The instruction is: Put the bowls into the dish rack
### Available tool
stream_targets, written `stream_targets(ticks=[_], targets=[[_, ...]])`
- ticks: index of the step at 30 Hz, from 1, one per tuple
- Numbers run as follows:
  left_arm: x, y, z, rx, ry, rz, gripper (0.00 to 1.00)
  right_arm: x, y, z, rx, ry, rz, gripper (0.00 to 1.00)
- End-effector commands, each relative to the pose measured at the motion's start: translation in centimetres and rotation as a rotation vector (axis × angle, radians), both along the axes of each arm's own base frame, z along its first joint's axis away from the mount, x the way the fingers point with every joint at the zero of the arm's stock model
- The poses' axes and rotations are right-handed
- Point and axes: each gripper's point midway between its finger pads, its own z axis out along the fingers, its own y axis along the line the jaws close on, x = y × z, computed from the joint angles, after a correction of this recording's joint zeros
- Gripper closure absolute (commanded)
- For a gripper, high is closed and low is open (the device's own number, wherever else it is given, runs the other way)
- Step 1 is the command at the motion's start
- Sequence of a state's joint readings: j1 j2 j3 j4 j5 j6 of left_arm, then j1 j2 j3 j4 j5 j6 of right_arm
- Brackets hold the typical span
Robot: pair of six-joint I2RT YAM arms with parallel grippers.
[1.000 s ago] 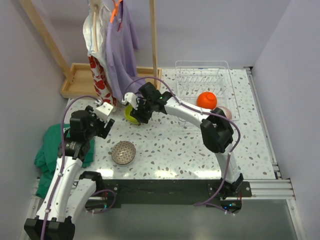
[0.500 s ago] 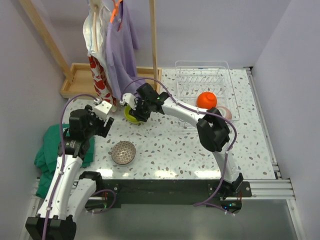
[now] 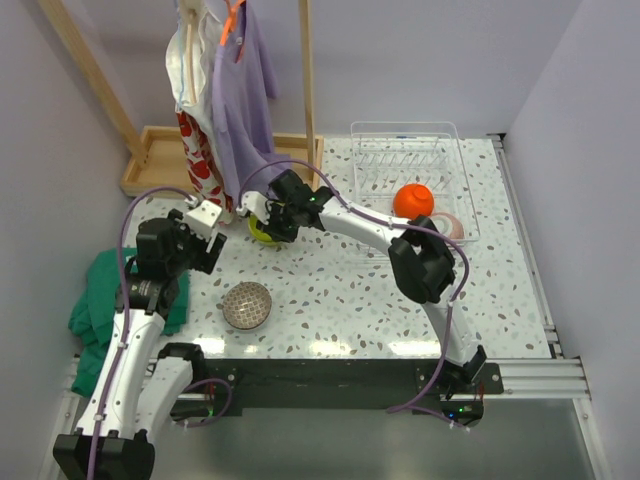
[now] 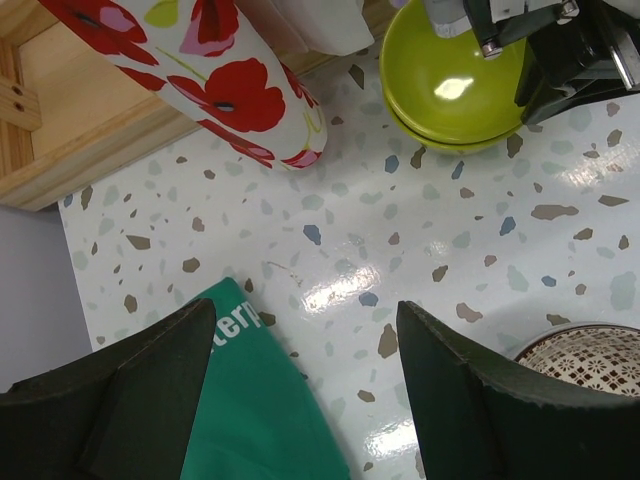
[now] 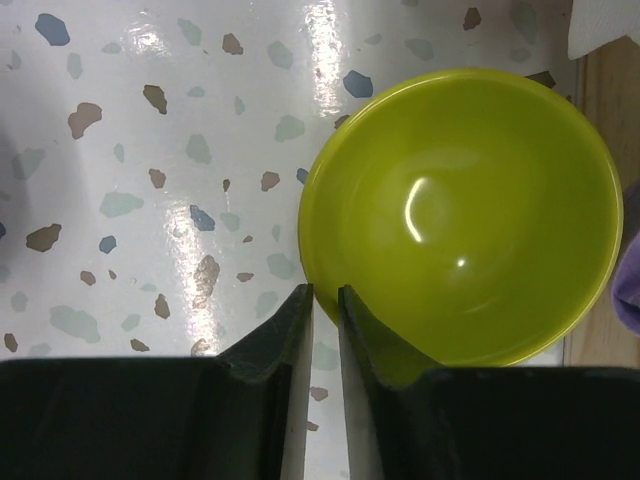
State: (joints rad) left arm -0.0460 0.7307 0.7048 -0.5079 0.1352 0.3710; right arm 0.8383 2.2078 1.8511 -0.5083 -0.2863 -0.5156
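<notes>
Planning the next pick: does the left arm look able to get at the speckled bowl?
Probably yes: the speckled bowl sits in the open near the open left gripper, nothing between them.

i watch the right gripper [image 3: 272, 212] hold almost still over the last second. it now covers more of the lime green bowl [image 3: 259, 233], so only a thin sliver of green shows on its left and near side. the right arm's elbow [image 3: 420, 265] swings left. my left arm [image 3: 160, 262] nudges slightly left and far too, and its white wrist block [image 3: 203, 213] ends up closer to the hanging clothes [image 3: 235, 90].
</notes>
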Motion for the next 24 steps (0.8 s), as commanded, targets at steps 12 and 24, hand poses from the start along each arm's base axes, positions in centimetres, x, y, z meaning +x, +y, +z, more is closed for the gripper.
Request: stream_targets(ticks=[12,24], targets=[[0.7,-0.7,1.2,-0.062,-0.056,-0.009,0.22,-0.9,1.0,6.7,0.108,-0.065,0.034,1.00],[0.8,-0.9,1.1,-0.073,-0.056,-0.019,0.22,-0.1,0.6,4.4,0.030,-0.118,0.018,0.55]])
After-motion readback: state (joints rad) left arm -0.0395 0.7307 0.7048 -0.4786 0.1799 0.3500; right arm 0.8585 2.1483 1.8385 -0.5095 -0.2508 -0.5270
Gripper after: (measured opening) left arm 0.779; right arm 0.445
